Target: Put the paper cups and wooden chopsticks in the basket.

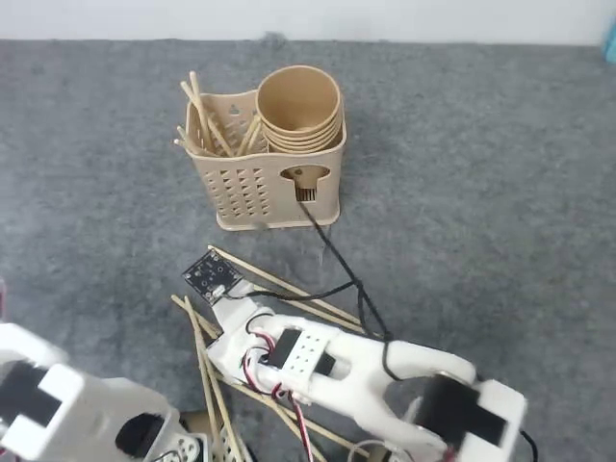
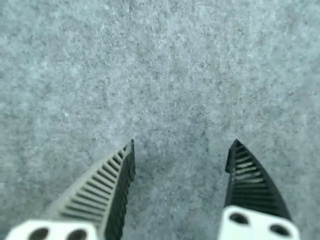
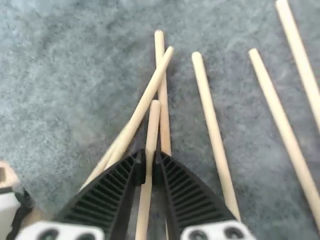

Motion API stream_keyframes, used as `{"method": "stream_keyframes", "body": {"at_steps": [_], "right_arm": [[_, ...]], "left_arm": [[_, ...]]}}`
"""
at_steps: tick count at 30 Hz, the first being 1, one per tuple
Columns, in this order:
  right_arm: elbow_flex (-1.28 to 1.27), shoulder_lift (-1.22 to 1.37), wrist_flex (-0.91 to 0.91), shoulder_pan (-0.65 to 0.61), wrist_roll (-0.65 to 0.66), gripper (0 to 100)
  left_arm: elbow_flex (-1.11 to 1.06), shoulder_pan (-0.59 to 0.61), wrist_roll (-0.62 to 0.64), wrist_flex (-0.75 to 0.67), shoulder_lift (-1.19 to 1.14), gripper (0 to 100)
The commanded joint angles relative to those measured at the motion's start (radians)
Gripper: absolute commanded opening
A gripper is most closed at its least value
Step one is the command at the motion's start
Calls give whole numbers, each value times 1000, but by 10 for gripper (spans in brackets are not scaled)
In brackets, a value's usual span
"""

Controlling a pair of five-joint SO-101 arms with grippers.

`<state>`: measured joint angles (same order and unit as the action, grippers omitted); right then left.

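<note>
Resting low over the grey mat (image 1: 481, 192) near its front edge, the right gripper (image 3: 149, 157) is seen closed narrowly on one wooden chopstick (image 3: 152, 125), whose tip juts past the jaws. Other loose chopsticks (image 3: 212, 125) are spread on the mat around it, two of them crossed just beside the held one. The left gripper (image 2: 183, 150) is held wide open above bare mat, with nothing between its fingers. Toward the mat's back edge the basket (image 1: 255, 188) is stood upright; the paper cups (image 1: 298, 96) are stacked in one side of it, and further chopsticks (image 1: 199, 111) are propped in the other.
</note>
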<state>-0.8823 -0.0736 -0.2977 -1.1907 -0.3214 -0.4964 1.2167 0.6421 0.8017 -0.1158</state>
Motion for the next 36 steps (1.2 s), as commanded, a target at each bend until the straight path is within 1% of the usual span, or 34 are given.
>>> {"method": "stream_keyframes", "body": {"at_steps": [1, 3, 6, 9, 11, 15, 17, 19, 22, 24, 27, 32, 36], "right_arm": [[40, -213, -148, 24, 12, 7], [40, -341, -226, 28, 12, 7], [40, -562, -305, 65, 12, 7], [43, -782, -300, 157, 17, 7], [44, -905, -203, 229, 55, 7], [46, -993, 84, 297, 175, 7], [48, -984, 236, 315, 219, 7], [48, -955, 389, 351, 267, 7], [80, -875, 619, 403, 336, 7], [150, -788, 727, 440, 348, 7], [324, -636, 794, 481, 345, 7], [615, -372, 802, 493, 345, 7], [772, -180, 800, 493, 347, 7]], "left_arm": [[33, -35, 8, 25, 58, 279], [24, -49, 6, 28, 58, 279], [-28, -78, 6, -15, 58, 279], [-133, -132, 3, -149, 58, 279], [-166, -149, 2, -213, 60, 279], [-186, -216, -66, -213, 77, 279], [-203, -261, -107, -213, 81, 279], [-211, -267, -132, -213, 97, 279], [-234, -270, -135, -218, 124, 279], [-246, -272, -135, -218, 147, 279], [-272, -272, -137, -219, 183, 279], [-303, -296, -141, -221, 221, 279], [-326, -302, -143, -265, 229, 279]]}}
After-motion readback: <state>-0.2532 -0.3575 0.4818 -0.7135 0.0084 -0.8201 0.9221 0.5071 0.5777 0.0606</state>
